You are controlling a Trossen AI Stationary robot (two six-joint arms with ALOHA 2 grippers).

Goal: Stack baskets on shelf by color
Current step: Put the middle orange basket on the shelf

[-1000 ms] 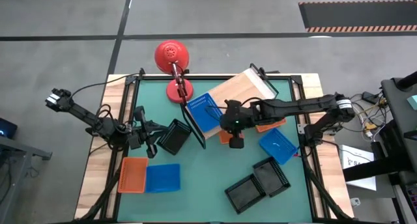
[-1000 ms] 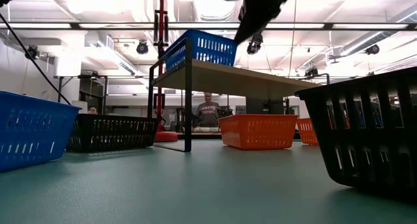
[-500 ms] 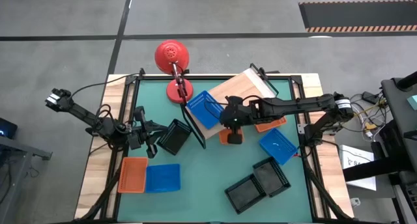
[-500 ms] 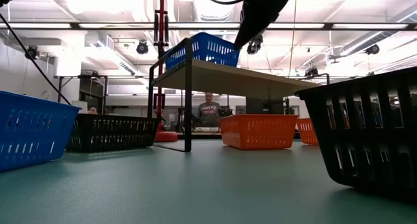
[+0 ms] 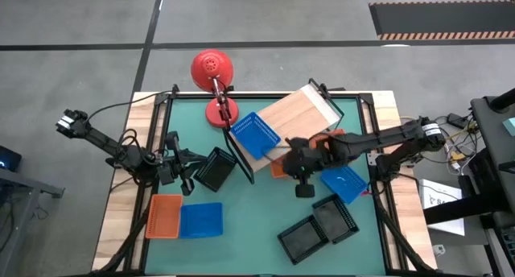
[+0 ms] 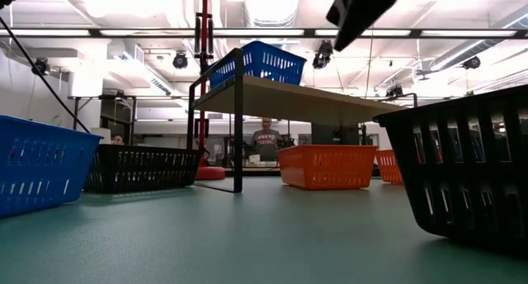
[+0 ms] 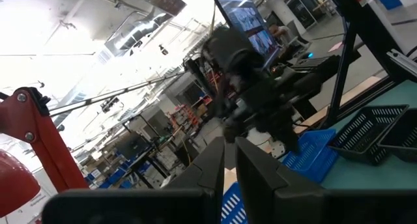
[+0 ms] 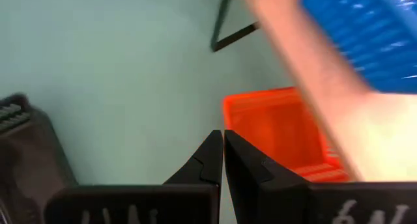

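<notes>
One blue basket (image 5: 256, 133) already sits on the near-left end of the shelf (image 5: 294, 118), so we judge the next step to be fetching another basket and matching it by colour. The closest candidates to the right gripper (image 5: 304, 188) are the orange basket (image 5: 278, 167) tucked under the shelf's near edge and a second blue basket (image 5: 344, 180) on the mat to its right. To do it well, we would open the fingers first, come down over one wall of the chosen basket and pinch the rim — not the mesh — then lift clear of the wire frame before swinging over the board.

The right gripper hangs above the mat in front of the shelf, its fingers pressed together and empty, touching nothing. The left gripper (image 5: 187, 183) waits on the left side just beside a black basket (image 5: 215, 169) — fingers nearly together, holding nothing.
</notes>
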